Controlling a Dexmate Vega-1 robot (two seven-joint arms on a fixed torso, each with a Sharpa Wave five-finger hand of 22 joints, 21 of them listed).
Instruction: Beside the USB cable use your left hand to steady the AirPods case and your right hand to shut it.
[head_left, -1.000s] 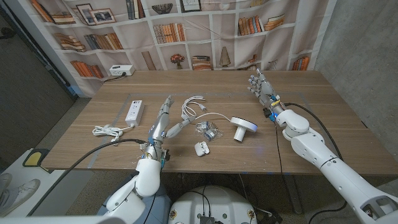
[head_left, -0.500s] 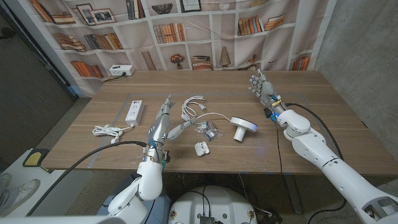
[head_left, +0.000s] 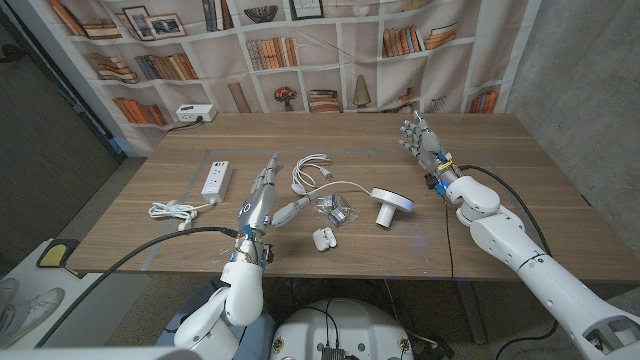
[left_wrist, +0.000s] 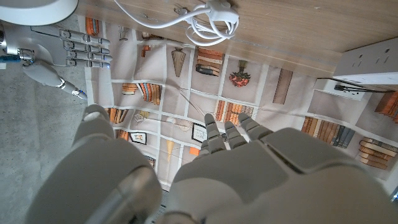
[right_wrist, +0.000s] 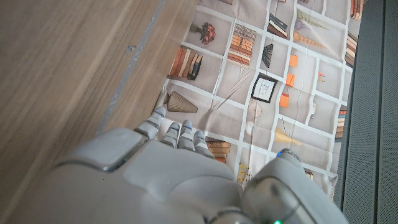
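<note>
The white AirPods case (head_left: 323, 238) stands with its lid up near the table's front edge, just in front of a small clear-wrapped bundle (head_left: 335, 208). The white USB cable (head_left: 310, 172) lies coiled behind it and also shows in the left wrist view (left_wrist: 205, 12). My left hand (head_left: 264, 194) is to the left of the case and apart from it, fingers stretched away from me, thumb out toward the case, holding nothing. My right hand (head_left: 420, 138) is raised far off at the back right with its fingers spread and empty. My own hands also show in the wrist views (left_wrist: 205, 168) (right_wrist: 168, 168).
A white round-topped stand (head_left: 392, 203) sits right of the case. A white power strip (head_left: 216, 180) with its cord (head_left: 172, 210) lies at the left. The wooden table (head_left: 520, 210) ends at a bookshelf backdrop, where another power strip (head_left: 190, 113) rests.
My left hand has edged slightly to the right, its thumb a little nearer the case. The right hand and the objects have not moved.
</note>
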